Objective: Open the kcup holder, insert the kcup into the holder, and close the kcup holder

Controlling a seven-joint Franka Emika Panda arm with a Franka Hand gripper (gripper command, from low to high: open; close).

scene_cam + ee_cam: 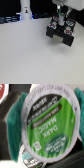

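A Franka arm's gripper [60, 17] hangs over the kcup holder [59, 31], a black boxy unit standing on a pale desk [30, 57] toward the exterior view's right. From this distance the holder shows light marks on its dark fronts, and a sliver of green sits between the jaws above it, too small to make out further. A white bottle-like post [25, 11] stands well apart at the back, toward the exterior view's left.

The wrist view supplies what the wider shot cannot: the kcup [48, 125] fills most of the picture, its round foil lid facing the camera, mostly green with a white rim. Upside-down lettering on the green part reads "DARK MAGIC", with smaller words beside it too blurred to read. A teal pad [18, 121] of the jaws presses against the cup's rim, so the jaws are closed on the cup. Below it, part of a second lid with dark grey printing [33, 158] shows in a dark recess; whether that recess belongs to the holder cannot be told.
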